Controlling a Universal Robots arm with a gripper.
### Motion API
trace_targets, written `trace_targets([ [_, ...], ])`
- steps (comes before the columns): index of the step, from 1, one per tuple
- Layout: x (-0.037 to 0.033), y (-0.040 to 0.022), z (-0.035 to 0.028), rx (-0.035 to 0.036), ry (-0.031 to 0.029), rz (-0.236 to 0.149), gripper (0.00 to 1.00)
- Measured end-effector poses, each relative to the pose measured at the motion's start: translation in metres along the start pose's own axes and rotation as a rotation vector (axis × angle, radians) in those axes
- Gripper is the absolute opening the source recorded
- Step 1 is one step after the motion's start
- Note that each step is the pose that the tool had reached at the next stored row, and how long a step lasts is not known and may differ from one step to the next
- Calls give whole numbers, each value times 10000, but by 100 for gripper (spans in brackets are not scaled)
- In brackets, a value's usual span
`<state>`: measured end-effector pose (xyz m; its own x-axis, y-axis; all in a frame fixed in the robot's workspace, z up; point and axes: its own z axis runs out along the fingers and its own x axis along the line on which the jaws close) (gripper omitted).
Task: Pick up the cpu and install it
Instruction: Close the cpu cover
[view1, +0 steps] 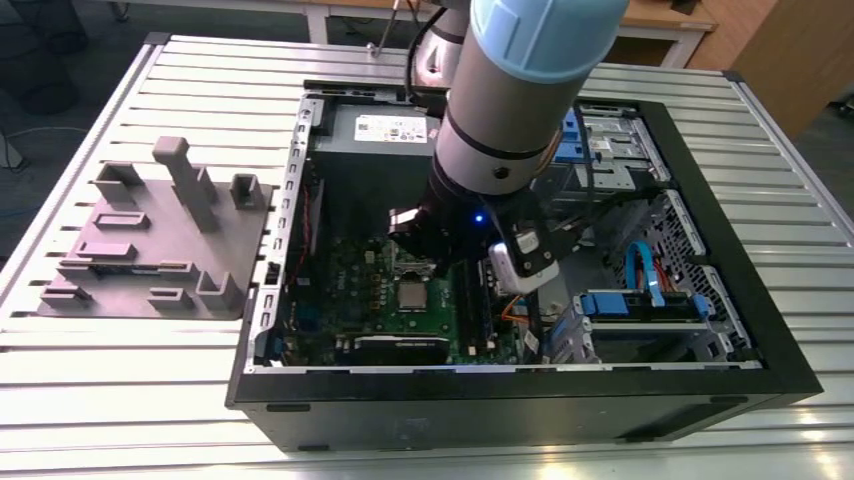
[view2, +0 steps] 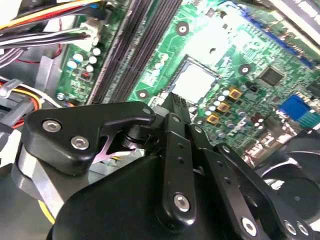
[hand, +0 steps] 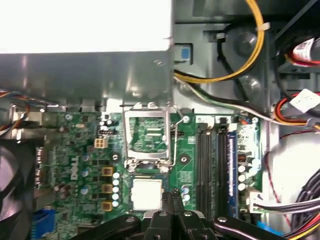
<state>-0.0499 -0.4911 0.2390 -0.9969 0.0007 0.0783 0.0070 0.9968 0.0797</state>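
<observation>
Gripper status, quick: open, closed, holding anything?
Gripper: fingers closed together and empty, tips just beside the cpu, which sits in the socket on the motherboard.

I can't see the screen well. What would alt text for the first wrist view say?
A silvery square cpu sits in its socket on a green motherboard, just beyond the black end effector. The socket's metal retention frame stands flipped open, with empty black memory slots beside it.
</observation>
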Motion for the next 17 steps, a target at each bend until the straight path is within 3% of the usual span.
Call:
trace_targets([
  [1,-8,13,1,0,0,-7,11],
  [2,-22,30,6,-85,49,-529,11],
  [8,-23,27,15,-44,138,-1575,11],
  [9,-24,27,17,-158,135,-1660,11],
  [13,-37,28,19,-844,98,-1883,11],
  [15,-68,34,22,-1024,87,-1920,11],
  [17,-97,47,28,-1126,80,-1943,11],
])
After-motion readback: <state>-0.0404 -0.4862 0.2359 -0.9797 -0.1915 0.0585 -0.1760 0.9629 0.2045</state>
